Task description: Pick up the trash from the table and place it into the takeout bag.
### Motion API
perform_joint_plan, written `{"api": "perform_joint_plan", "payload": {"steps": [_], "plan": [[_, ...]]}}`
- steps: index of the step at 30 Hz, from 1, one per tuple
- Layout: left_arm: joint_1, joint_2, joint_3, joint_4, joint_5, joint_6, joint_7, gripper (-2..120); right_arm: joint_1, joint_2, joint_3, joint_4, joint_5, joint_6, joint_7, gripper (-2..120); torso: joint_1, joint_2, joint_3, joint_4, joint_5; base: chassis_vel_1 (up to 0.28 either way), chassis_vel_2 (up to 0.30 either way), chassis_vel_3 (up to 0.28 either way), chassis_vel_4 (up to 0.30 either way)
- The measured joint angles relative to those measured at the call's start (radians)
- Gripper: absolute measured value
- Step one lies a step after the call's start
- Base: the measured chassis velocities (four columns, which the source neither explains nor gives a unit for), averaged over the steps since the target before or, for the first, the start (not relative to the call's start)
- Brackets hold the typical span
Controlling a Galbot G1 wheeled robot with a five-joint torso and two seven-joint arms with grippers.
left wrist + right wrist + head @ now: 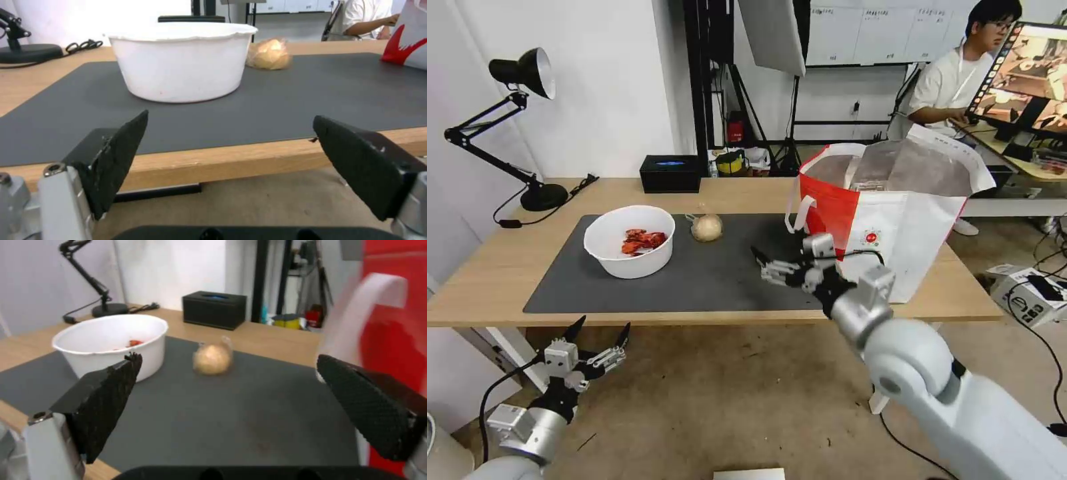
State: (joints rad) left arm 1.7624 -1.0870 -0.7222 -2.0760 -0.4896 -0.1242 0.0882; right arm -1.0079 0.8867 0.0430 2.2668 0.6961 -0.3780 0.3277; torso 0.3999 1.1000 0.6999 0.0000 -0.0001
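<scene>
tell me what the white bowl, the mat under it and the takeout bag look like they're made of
White bowl: probably thin moulded plastic or foam, matte, with a slightly wavy rim.
Mat: dark grey, flat and non-reflective, looks like rubber or felt; can't tell which.
Takeout bag: soft white and red fabric-like panels, likely non-woven, with a shiny silver foil lining inside.

Wide bare stretch of dark mat point(707, 280) across the near middle of the table point(487, 293), open to approach from the near edge. On the left, blocked by the white bowl point(629, 241); just right of it and farther back, by the small bag with the beige lump point(706, 227), with a narrow gap between the two. On the right, walled off by the upright takeout bag point(907, 220), its loop handle point(798, 212) hanging toward the mat. Along the far edge, hemmed by a black box point(670, 173) and, far left, a desk lamp point(534, 193).
</scene>
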Motion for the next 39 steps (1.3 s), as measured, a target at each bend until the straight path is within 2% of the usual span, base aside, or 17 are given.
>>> {"api": "perform_joint_plan", "payload": {"steps": [8,10,13,16,20,25,39], "plan": [[-0.002,-0.005,0.011,0.003,0.005,-0.002,0.002,100,-0.213,0.03,0.068,0.0,-0.107,0.078,0.043,100,0.0,0.0,0.0,-0.0001,0.0001,0.0,0.0,0.0,0.0],[-0.002,-0.005,0.013,0.004,0.005,-0.002,0.003,100,-0.285,0.057,0.08,-0.011,-0.164,0.113,0.061,100,0.0,0.0,0.0,-0.0001,0.0001,0.0,0.0,0.0,0.0],[-0.002,-0.004,0.013,0.004,0.005,-0.002,0.003,100,-0.311,0.071,0.083,-0.018,-0.189,0.132,0.069,100,0.0,0.0,0.0,0.0,0.0,0.0,0.0,0.0,0.0],[0.0,-0.004,0.013,0.008,0.006,-0.002,0.003,100,-0.399,0.126,0.085,-0.063,-0.29,0.213,0.082,100,0.0,0.0,0.0,-0.0002,0.0,0.0,0.0,0.0,0.0],[0.003,-0.006,0.013,0.013,0.006,-0.003,0.004,100,-0.446,0.157,0.078,-0.098,-0.344,0.265,0.089,100,0.0,0.0,0.0,-0.0001,0.0001,0.0,0.0,0.0,0.0],[0.006,-0.007,0.013,0.014,0.006,-0.003,0.005,100,-0.483,0.168,0.062,-0.111,-0.373,0.286,0.1,100,0.0,0.0,0.0,-0.0001,0.0,0.0,0.0,0.0,0.0],[0.008,-0.007,0.015,0.02,0.012,-0.004,0.008,100,-0.491,0.175,0.053,-0.121,-0.384,0.29,0.116,100,0.0,0.0,0.0,0.0,0.0001,0.0,0.0,0.0,0.0]]}}
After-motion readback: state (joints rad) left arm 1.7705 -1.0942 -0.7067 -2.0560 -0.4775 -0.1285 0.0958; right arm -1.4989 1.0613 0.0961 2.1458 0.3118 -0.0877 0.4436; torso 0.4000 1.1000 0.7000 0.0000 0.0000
